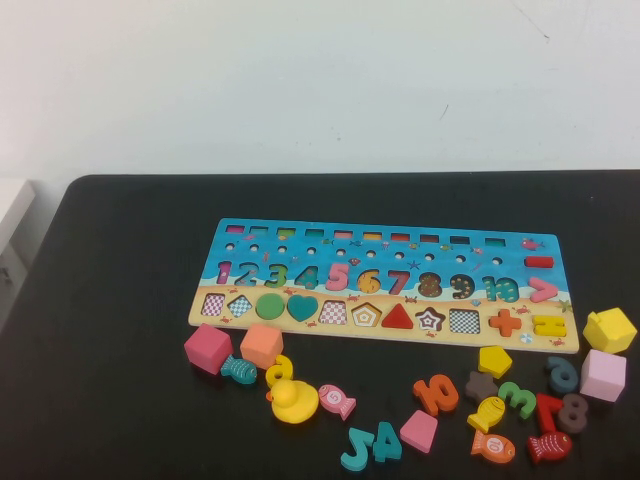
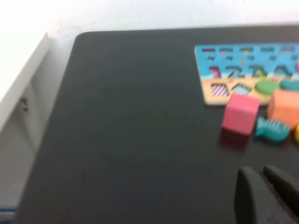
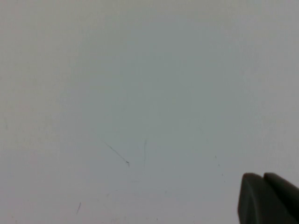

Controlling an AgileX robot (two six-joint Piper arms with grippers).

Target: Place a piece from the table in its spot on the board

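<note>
The board (image 1: 445, 262) lies across the middle of the table (image 1: 120, 280) in the high view. Its pentagon-shaped place (image 1: 366, 315) sits in the sandy lower band, between a checkered square recess and the red triangle. The piece (image 1: 494, 360), a small flat yellow pentagon, rests on the table just in front of the board's right part, among loose shapes. Neither arm shows in the high view. My left gripper (image 2: 259, 171) is shut and holds nothing, over bare table left of the board's left end (image 2: 233, 80). My right gripper (image 3: 260, 177) is shut, holds nothing, and faces a pale wall.
A bigger yellow house block (image 1: 609, 330) and a lilac cube (image 1: 603, 375) lie at the right. A pink cube (image 1: 207, 348), an orange cube (image 1: 261, 345), a teal fish (image 1: 239, 370) and a yellow duck (image 1: 293, 401) lie front left. Several numbers and fish crowd the front right.
</note>
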